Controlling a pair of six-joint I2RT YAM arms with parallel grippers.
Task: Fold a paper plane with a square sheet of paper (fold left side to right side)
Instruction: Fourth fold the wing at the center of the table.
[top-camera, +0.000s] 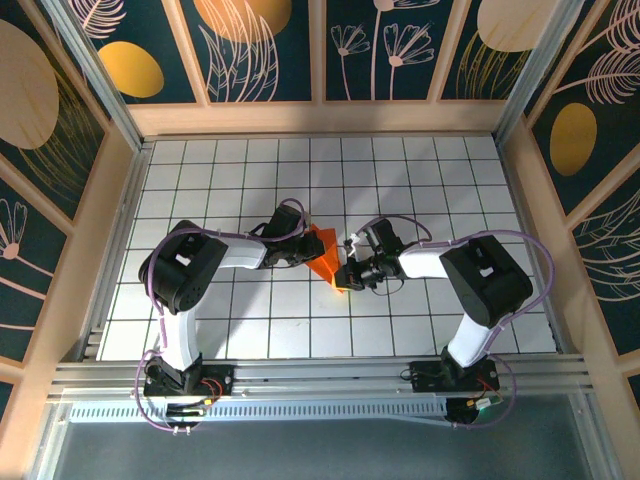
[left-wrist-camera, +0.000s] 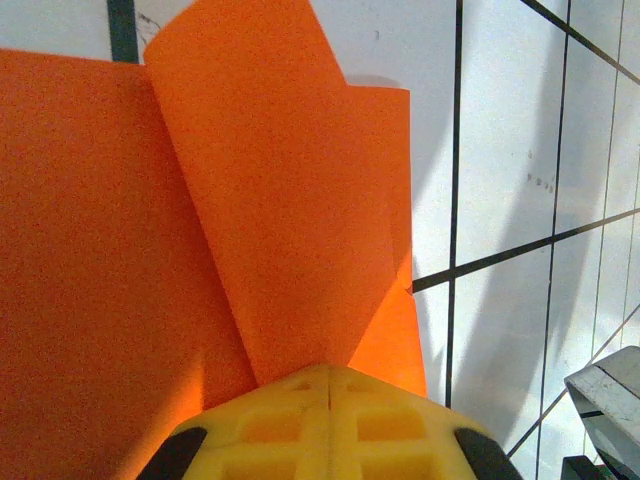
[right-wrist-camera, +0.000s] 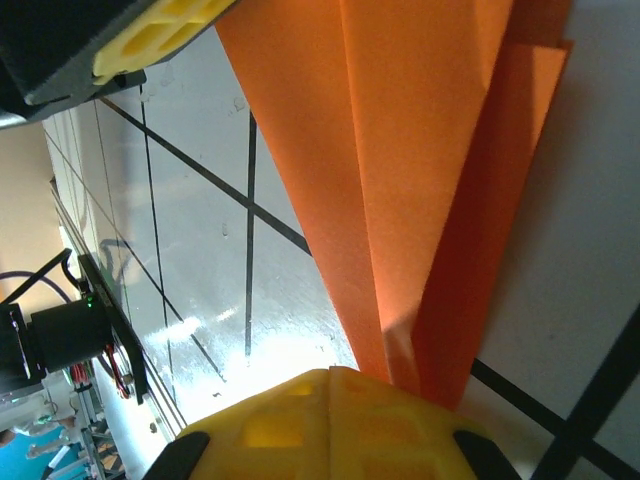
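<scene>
Square sheet of paper (top-camera: 325, 256) is a creased orange wedge, dead center of the frame on the gridded counter (top-camera: 400, 180). Left fingers (left-wrist-camera: 285, 415) and right fingers (right-wrist-camera: 275, 415) are both clamped on it.

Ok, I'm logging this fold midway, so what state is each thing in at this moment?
orange paper: folded into a creased, layered wedge, one flap curling upward.
left gripper: shut on the orange paper.
right gripper: shut on the orange paper at its narrow end.
</scene>
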